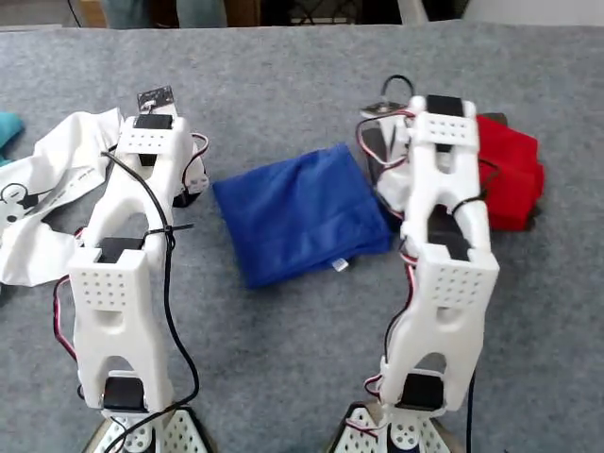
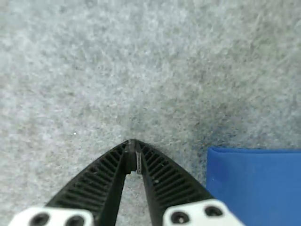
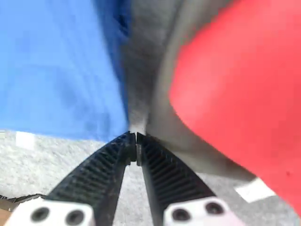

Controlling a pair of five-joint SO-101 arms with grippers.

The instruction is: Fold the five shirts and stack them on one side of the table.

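Note:
A folded blue shirt point(image 1: 302, 212) lies in the middle of the table between the two arms. A folded red shirt point(image 1: 511, 170) rests at the right, partly behind the right arm, on something dark grey. At the left, a white printed shirt point(image 1: 47, 193) lies spread and crumpled beside the left arm. A teal shirt point(image 1: 8, 130) pokes in at the left edge. My left gripper point(image 2: 132, 145) is shut and empty, low over bare carpet next to the blue shirt point(image 2: 256, 183). My right gripper point(image 3: 136, 138) is shut and empty, over the gap between the blue shirt point(image 3: 56, 70) and the red shirt point(image 3: 240, 89).
Grey carpet point(image 1: 283, 75) covers the table. Its far strip and the near middle are bare. A small white label point(image 1: 340, 265) sticks out at the blue shirt's near edge. The arm bases stand at the near edge.

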